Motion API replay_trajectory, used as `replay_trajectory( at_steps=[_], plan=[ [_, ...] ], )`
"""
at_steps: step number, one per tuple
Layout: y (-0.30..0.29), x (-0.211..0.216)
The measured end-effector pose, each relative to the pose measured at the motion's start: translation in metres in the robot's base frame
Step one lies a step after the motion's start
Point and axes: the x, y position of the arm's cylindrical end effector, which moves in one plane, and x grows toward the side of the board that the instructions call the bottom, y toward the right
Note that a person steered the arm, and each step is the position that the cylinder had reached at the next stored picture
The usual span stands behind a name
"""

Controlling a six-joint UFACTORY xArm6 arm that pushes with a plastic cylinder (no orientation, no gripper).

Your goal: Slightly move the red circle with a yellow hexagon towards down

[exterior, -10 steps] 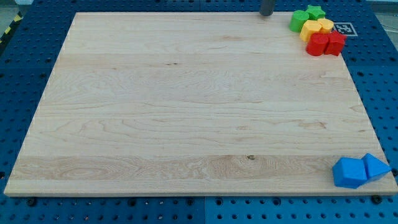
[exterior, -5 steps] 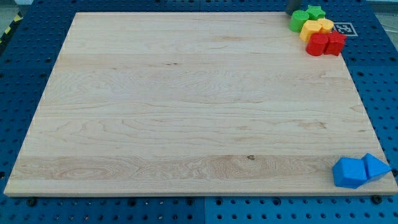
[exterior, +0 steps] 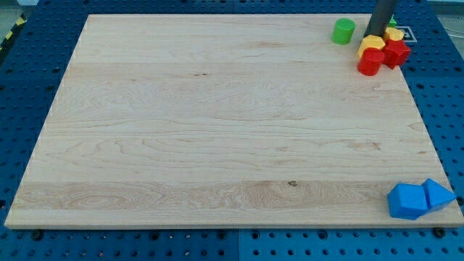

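Observation:
The red circle [exterior: 370,63] sits at the view's top right, with the yellow hexagon [exterior: 372,44] touching its upper side. My tip [exterior: 374,34] stands right at the upper edge of the yellow hexagon, the dark rod rising out of the view's top. A second red block [exterior: 396,52] lies to the right of the red circle, and a second yellow block [exterior: 394,34] sits to the right of the rod. The green circle [exterior: 344,31] stands apart to the left of the tip.
A sliver of another green block [exterior: 392,22] shows behind the rod. Two blue blocks [exterior: 407,201] [exterior: 438,193] lie together at the view's bottom right corner. The wooden board [exterior: 217,123] rests on a blue pegboard table.
The rod has come in from the view's top edge rightwards and down into the cluster. The green circle was pushed left, and the yellow hexagon and red circle shifted down.

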Motion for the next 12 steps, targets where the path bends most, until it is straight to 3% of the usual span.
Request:
replay_trajectory(
  at_steps=[4, 9, 12],
  plan=[
    [-0.007, 0.061],
    [-0.038, 0.076],
    [-0.004, 0.078]
  ],
)
